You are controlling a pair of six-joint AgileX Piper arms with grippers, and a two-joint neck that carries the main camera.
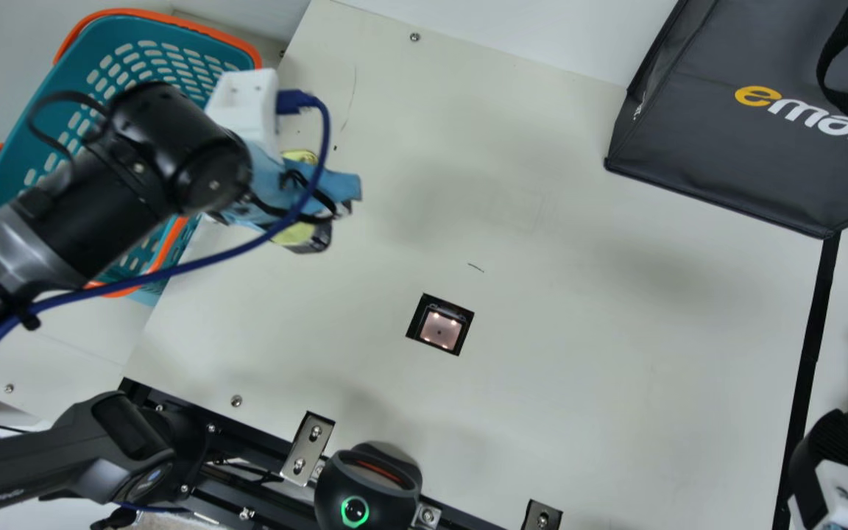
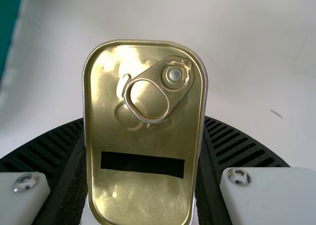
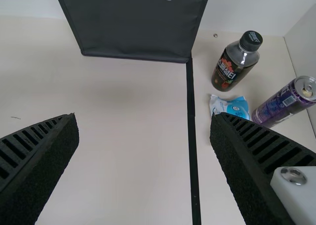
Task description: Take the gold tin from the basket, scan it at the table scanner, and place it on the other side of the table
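My left gripper (image 1: 321, 193) is at the table's left side in the main view, just right of the basket and up-left of the scanner window (image 1: 440, 328). It holds the gold tin (image 1: 296, 234), partly hidden under the wrist. In the left wrist view the gold tin (image 2: 148, 136) shows its pull-ring lid with a black strip, and the left gripper (image 2: 143, 185) is shut on its two long sides. My right gripper (image 1: 832, 445) is at the main view's lower right edge; in the right wrist view the right gripper (image 3: 144, 131) stands open, nothing between its fingers.
A teal basket (image 1: 8, 165) with orange rim stands at the left, partly under the left arm. A dark bag (image 1: 689, 140) is at the upper right. Beyond the black line lie a bottle (image 3: 232, 69), a blue-white packet (image 3: 234, 108) and a purple can (image 3: 281, 105).
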